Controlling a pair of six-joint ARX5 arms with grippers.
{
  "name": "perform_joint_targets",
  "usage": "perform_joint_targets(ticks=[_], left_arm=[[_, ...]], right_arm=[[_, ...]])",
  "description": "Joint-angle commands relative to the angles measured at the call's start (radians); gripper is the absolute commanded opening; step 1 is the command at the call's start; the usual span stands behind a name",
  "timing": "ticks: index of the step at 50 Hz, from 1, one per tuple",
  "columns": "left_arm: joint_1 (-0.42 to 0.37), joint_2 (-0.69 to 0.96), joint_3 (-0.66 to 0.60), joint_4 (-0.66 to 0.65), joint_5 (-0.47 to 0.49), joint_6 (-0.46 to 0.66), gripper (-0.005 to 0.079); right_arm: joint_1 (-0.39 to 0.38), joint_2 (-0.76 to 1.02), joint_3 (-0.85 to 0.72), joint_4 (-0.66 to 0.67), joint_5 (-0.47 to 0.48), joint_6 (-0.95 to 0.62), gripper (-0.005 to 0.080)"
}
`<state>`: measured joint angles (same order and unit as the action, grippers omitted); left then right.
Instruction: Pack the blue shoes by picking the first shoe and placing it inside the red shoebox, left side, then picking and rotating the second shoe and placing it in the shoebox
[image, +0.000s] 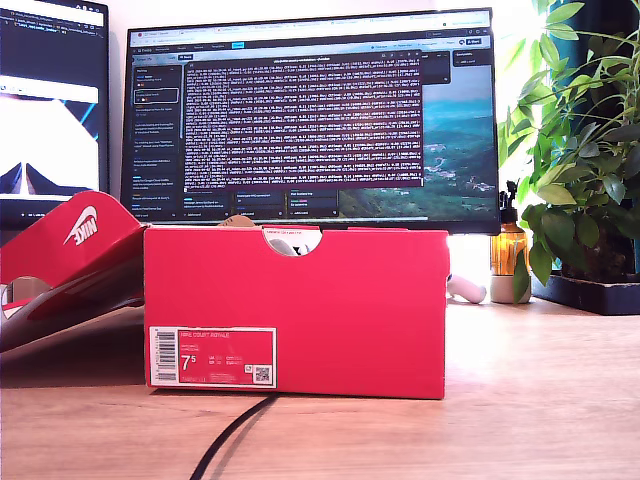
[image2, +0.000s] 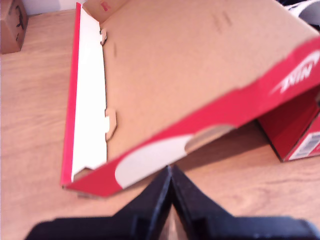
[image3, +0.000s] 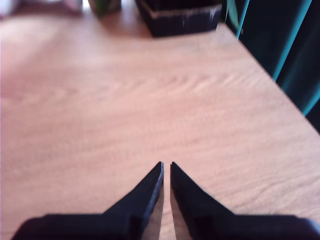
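my first hand (image2: 170, 172) closed, near lid (image2: 190, 75)

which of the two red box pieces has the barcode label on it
The upright red shoebox standing mid-table in the exterior view; its white label reads 7.5. The lid, tilted at the exterior view's left, shows only a white logo.

The red shoebox (image: 350, 310) is matt cardboard with a white paper label (image: 212, 357). Its lid (image2: 200, 65) shows raw brown card inside — red outside. The table (image3: 125, 100) is smooth light wood grain. My first gripper (image2: 170, 172) fingers look matt black — apparently plastic.
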<state>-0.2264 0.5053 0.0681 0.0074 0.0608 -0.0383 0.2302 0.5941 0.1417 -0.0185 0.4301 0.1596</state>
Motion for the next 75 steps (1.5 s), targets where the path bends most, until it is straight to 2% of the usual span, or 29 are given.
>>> perform_joint_targets(ticks=[1,14,27,36,46,54,61,75], left_arm=[[0.004,-0.029,-0.03,-0.003,0.003,-0.015,-0.0011],[0.004,-0.128,-0.044,-0.051,0.002,-0.011,-0.0011],[0.005,-0.228,-0.094,-0.076,-0.016,-0.057,-0.0011],[0.003,-0.277,-0.094,-0.086,-0.012,-0.059,-0.0011],[0.003,-0.305,-0.089,-0.103,-0.011,-0.077,-0.0011],[0.003,-0.304,-0.093,-0.145,-0.018,-0.033,-0.0011],[0.003,-0.305,-0.093,-0.146,-0.021,-0.033,-0.0011],[0.004,-0.304,-0.093,-0.149,-0.043,-0.04,-0.0011]], right_arm=[[-0.003,-0.051,-0.014,-0.014,0.006,-0.002,-0.0008],[-0.003,-0.245,-0.074,-0.053,-0.012,-0.03,-0.0008],[-0.003,-0.336,-0.089,-0.117,-0.012,-0.019,-0.0008],[0.0,-0.347,-0.089,-0.141,-0.01,-0.003,-0.0008],[-0.001,-0.347,-0.08,-0.108,-0.005,0.026,-0.0008],[-0.002,-0.351,-0.085,-0.081,-0.002,-0.029,-0.0008],[-0.001,-0.356,-0.137,-0.003,-0.005,-0.036,-0.0008],[-0.002,-0.359,-0.136,-0.006,-0.002,-0.075,-0.0008]])
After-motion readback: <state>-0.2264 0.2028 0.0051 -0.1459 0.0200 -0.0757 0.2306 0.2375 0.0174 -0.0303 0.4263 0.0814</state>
